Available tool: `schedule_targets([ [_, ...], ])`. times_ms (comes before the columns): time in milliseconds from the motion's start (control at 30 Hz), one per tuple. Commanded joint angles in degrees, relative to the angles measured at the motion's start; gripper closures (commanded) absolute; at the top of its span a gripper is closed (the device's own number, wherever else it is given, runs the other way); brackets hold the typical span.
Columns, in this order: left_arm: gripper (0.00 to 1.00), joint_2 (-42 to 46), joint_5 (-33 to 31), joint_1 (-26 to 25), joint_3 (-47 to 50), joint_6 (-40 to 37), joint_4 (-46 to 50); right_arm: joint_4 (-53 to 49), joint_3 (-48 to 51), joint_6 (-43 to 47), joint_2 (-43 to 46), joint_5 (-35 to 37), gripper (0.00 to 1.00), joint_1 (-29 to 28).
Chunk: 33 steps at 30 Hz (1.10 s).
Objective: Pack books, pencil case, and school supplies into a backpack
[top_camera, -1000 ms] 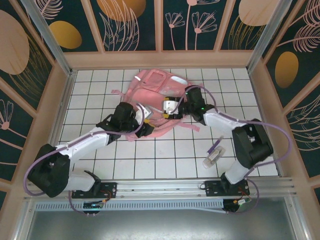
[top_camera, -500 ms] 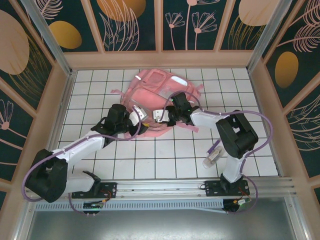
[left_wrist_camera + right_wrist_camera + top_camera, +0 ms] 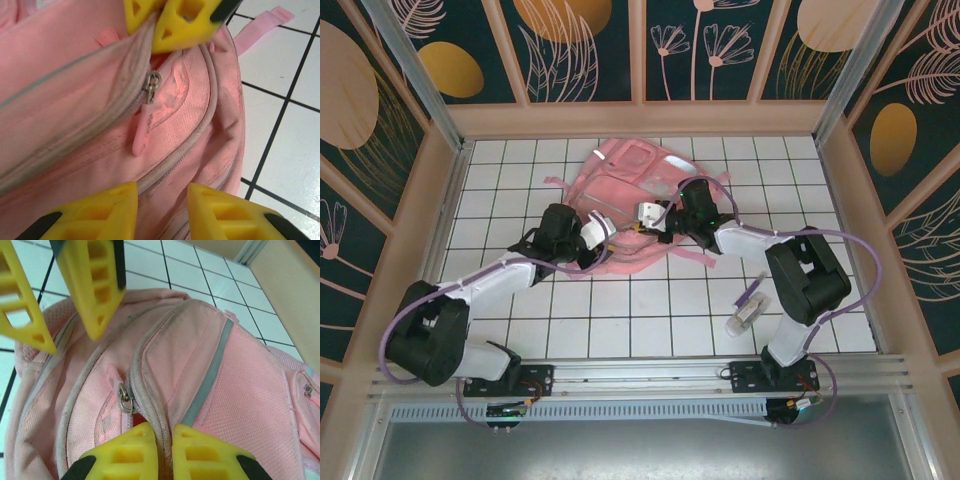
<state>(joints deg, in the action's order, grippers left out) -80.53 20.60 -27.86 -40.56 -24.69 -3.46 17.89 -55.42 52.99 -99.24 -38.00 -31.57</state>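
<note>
The pink backpack (image 3: 630, 170) lies on the white tiled table, its zipper pull (image 3: 125, 399) near the top. My right gripper (image 3: 646, 216) is shut on the backpack's grey zipper rim (image 3: 150, 365), which runs up between its yellow fingers (image 3: 125, 455). A sliver of red shows in the gap beside them. My left gripper (image 3: 594, 233) is at the bag's left side with its fingers apart over the pink fabric (image 3: 190, 115). The purple pen (image 3: 752, 292) and the whitish tube (image 3: 744, 316) lie at the right. The books and pencil case are out of view.
Pink straps (image 3: 695, 256) trail from the bag onto the tiles. Wooden walls (image 3: 440, 200) enclose the table on three sides. Open tiles (image 3: 650, 310) lie between the bag and the arm bases.
My right gripper has closed on the zipper rim and shifted slightly back over the bag. My left gripper has edged toward the bag.
</note>
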Motion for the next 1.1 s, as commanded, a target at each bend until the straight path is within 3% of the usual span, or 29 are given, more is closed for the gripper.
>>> schedule_targets([
  [0, 0.70, -1.48, 2.55, 0.20, -1.31, -0.73, -4.95, 7.54, 0.53, -6.02, 2.67, -6.88, 1.00, -0.15],
  [267, 0.71, -2.66, 4.49, 0.18, 0.38, 2.60, -14.37, 7.87, 1.86, -6.19, 4.06, -10.07, 1.00, -0.45],
  [567, 0.76, -1.59, 4.91, 0.20, 2.27, 0.25, -16.03, 4.76, 2.23, -2.98, 5.83, -10.24, 1.00, -1.38],
  [700, 0.69, -2.43, 5.02, 0.22, 4.02, 2.97, -21.77, 5.33, 2.32, -3.10, 6.42, -10.51, 1.00, -1.98],
  [933, 0.67, -2.79, 6.52, 0.12, 5.66, 2.98, -28.45, 5.22, 3.11, -2.72, 6.95, -10.69, 1.00, -3.30],
  [1067, 0.77, -3.86, 10.87, 0.15, 4.97, 2.05, -28.61, 6.13, 4.15, -3.17, 7.39, -10.11, 1.00, -3.76],
])
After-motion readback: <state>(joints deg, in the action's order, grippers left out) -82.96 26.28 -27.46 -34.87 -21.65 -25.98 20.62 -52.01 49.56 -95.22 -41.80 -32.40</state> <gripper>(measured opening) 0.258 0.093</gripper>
